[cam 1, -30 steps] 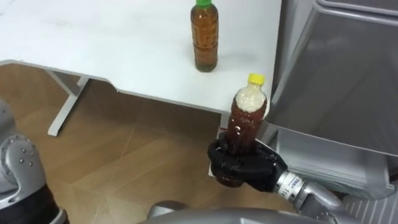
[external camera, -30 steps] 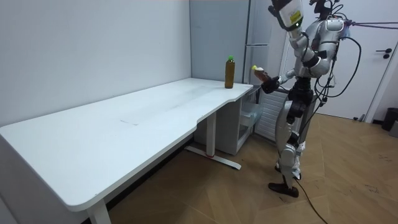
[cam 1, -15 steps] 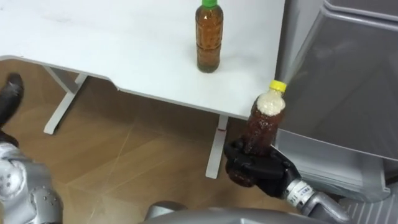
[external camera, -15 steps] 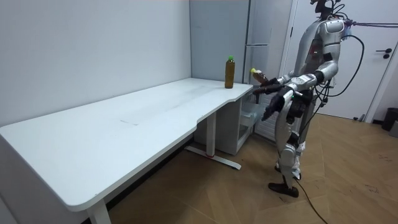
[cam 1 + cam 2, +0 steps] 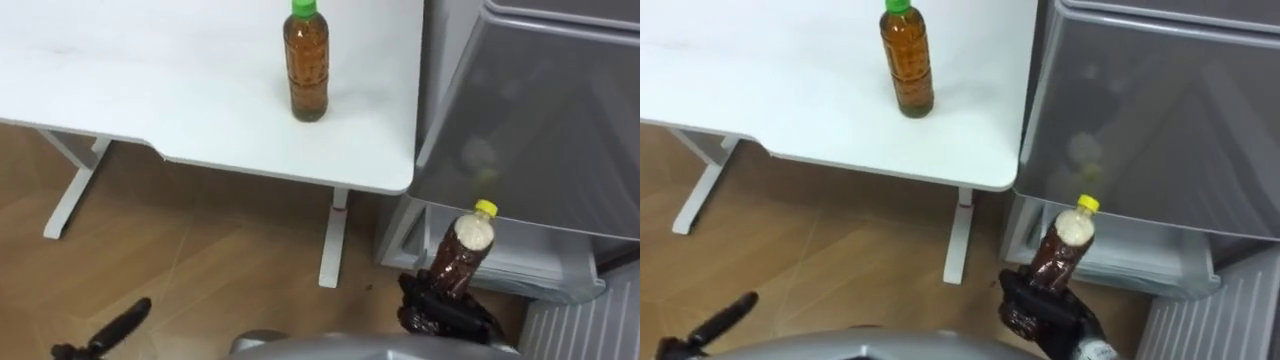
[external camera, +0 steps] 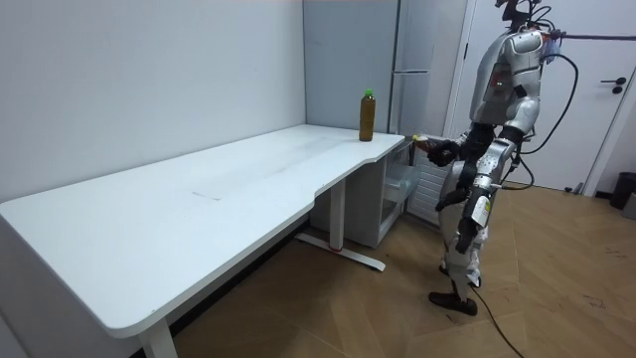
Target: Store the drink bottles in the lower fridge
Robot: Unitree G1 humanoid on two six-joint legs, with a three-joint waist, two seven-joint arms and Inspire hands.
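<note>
Right now your right hand (image 5: 440,312) sits low at the bottom edge of the eye views. Its fingers are curled tight round the lower body of a dark drink bottle (image 5: 458,258) with a yellow cap. The bottle rises out of the top of the fist, tilted a little, so the cap leans up and to the right of the hand.

Just beyond the cap you see the pale ledge of the lower compartment (image 5: 520,262), under the large grey front of the fridge (image 5: 540,130). The bottle is in front of that ledge, outside the compartment, and I cannot tell whether it touches.

Up and to the left of the hand, well apart, a second bottle (image 5: 306,65) of amber drink with a green cap stands upright on the white table (image 5: 150,90), near its fridge-side edge.

Far to the left, equally low, your left hand (image 5: 118,328) hangs over the wooden floor (image 5: 220,250), fingers stretched straight and holding nothing.

In the room view the robot stands upright beside the table's end, facing the fridge.
</note>
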